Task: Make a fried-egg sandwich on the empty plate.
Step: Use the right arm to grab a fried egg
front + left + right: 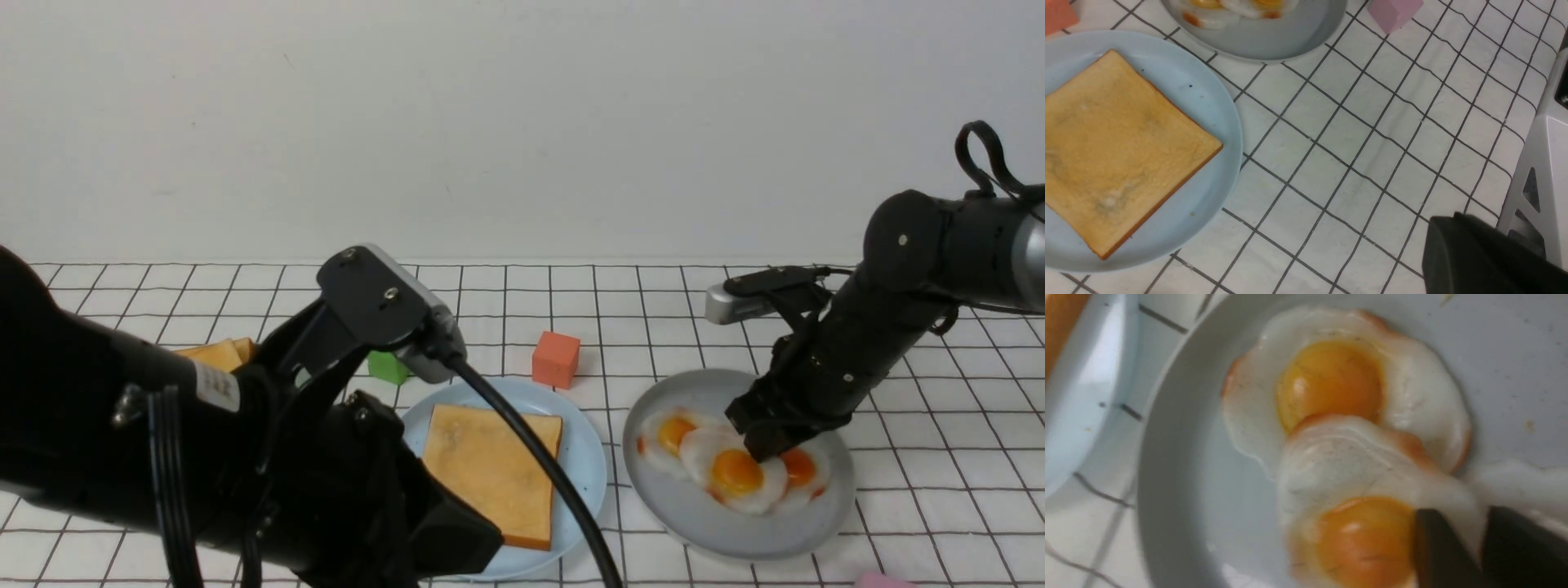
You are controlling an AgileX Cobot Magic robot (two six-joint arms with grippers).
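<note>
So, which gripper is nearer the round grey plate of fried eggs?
Right: right gripper pinches a fried egg on the grey plate; left gripper is by the light-blue plate.

wall (pixel 522 122): plain off-white, matte, a few faint marks | tablecloth (pixel 939 490): white with thin dark grid lines; a few soft creases; runs back to the wall's foot | light: even and soft; shadows faint

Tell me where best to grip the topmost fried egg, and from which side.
Pinch the topmost fried egg by its thin white edge, from above, on the side facing the right arm. It lies flat on the grey plate; only where that edge overlaps the neighbouring egg does it seem raised enough for jaws. The yolk is domed.
</note>
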